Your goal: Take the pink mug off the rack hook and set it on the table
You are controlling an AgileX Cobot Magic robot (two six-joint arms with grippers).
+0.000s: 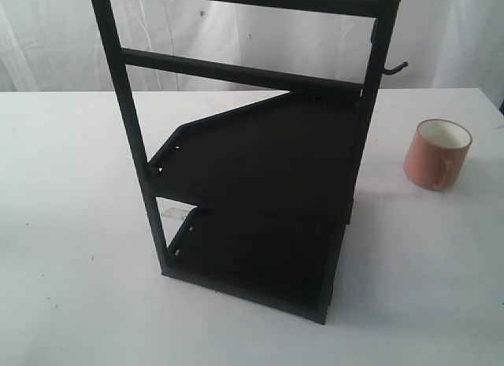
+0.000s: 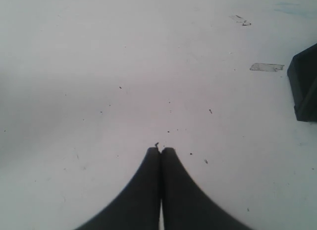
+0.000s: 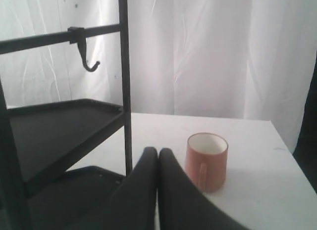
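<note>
Exterior view: pink mug stands upright near the right edge of the counter, rack hook bare; job seemingly done, so left claw and right claw rest pinched together, empty.

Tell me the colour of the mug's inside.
White inside the mug, clearest in the exterior view.

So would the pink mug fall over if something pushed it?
Probably not easily: the pink mug stands upright on the table and looks squat, so it would likely slide. It looks hard and glazed, so likely stiff, a bit slippery, and breakable if dropped.
</note>
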